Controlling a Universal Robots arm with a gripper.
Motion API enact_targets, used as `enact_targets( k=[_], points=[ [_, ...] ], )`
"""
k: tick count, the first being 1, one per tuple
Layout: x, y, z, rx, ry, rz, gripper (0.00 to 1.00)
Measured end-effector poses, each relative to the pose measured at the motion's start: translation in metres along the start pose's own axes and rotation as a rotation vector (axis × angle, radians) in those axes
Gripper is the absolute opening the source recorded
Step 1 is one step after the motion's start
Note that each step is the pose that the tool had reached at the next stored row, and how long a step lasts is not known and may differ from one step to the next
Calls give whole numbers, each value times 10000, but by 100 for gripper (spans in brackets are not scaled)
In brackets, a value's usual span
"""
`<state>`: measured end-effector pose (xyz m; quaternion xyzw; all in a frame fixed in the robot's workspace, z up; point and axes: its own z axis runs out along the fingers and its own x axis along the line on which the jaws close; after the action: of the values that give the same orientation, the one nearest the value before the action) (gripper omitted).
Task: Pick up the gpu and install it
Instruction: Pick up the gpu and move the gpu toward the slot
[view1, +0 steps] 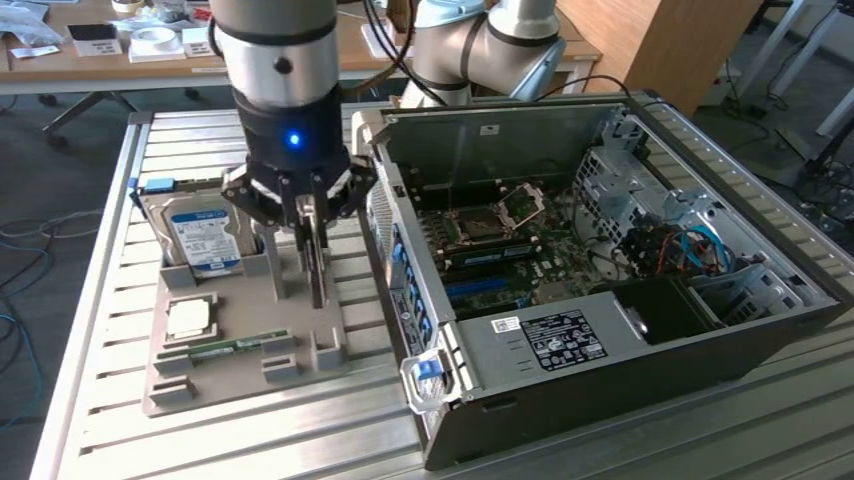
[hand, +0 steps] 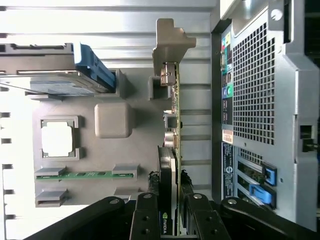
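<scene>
The gpu (view1: 319, 275) stands on edge over the grey holder tray (view1: 240, 385), just beside the open computer case (view1: 747, 330). In the wrist view the gpu (hand: 172, 115) runs edge-on, a thin green board with a black cooler and its silver end bracket (hand: 170, 40) at the far end. My gripper (view1: 310, 228) hangs straight above it, and in the wrist view the gripper (hand: 170, 205) has a black finger pressed on each face of the card. Whether the card's lower edge still rests in the tray slot, I cannot tell.
The tray (hand: 65, 107) also carries a hard drive with a blue-white label (view1: 207, 235), a square CPU (view1: 190, 317) and a narrow green RAM stick (view1: 227, 347). The case's perforated rear panel (hand: 255, 90) stands close beside the card. Its motherboard (view1: 507, 250) lies exposed inside.
</scene>
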<state>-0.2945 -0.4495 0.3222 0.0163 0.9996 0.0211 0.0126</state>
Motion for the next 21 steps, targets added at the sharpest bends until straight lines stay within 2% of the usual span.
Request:
enact_targets(
  k=[6, 21],
  points=[
    [-6, 10, -235, 1, 1, 0, 27],
    [-17, 31, -716, 0, -1, 0, 27]
  ],
)
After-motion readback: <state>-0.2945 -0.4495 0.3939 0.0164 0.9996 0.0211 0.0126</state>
